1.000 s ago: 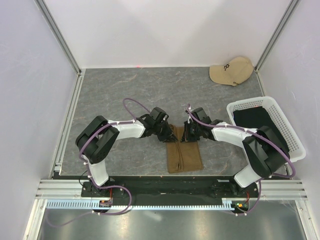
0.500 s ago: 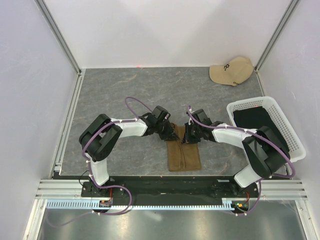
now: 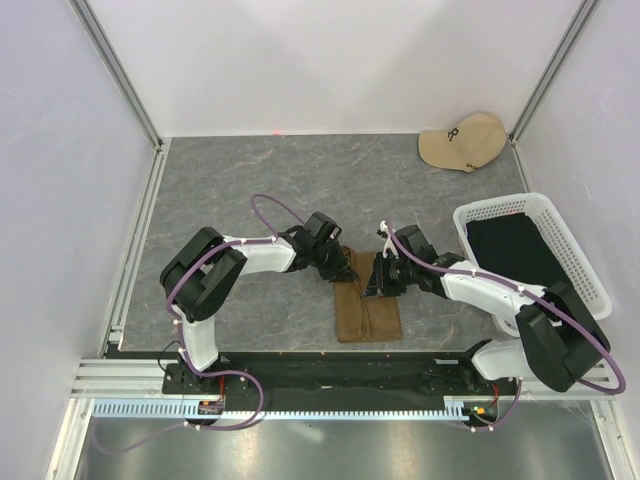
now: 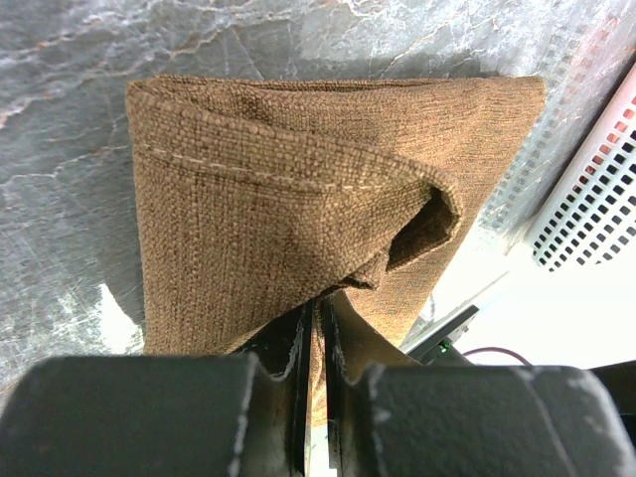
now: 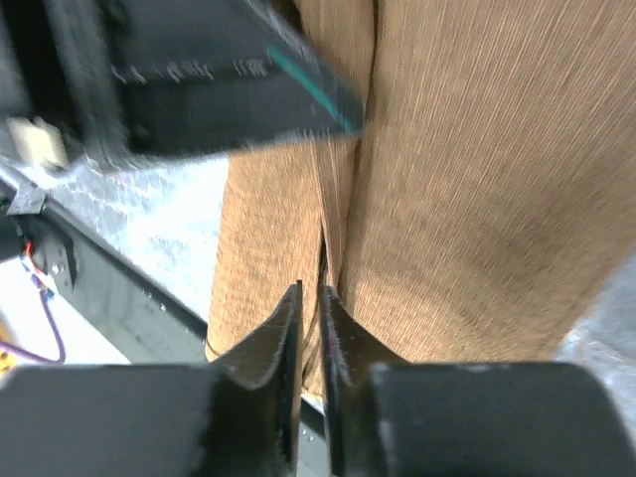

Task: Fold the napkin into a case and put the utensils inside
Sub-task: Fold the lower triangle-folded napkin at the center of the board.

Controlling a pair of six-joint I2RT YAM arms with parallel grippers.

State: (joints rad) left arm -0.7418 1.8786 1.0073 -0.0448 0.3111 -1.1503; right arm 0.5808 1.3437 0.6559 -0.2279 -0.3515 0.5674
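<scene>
Folding step: left fingers (image 4: 283,348) clamped the napkin's (image 3: 367,312) inner fold; whether the right fingers (image 5: 268,348) gripped, I could not tell. Next: press the crease flat.

napkin (image 5: 467,179) blurred, cropped in right wrist view, white mesh basket (image 4: 586,199) cropped in left

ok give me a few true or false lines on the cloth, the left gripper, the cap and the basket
1. The napkin lies folded on the table. True.
2. The left gripper hangs open, clear of the napkin. False: it is shut on a fold of the napkin.
3. The beige cap sits inside the white basket. False: it lies on the table, at the far right corner.
4. The white basket holds black fabric. True.
</scene>
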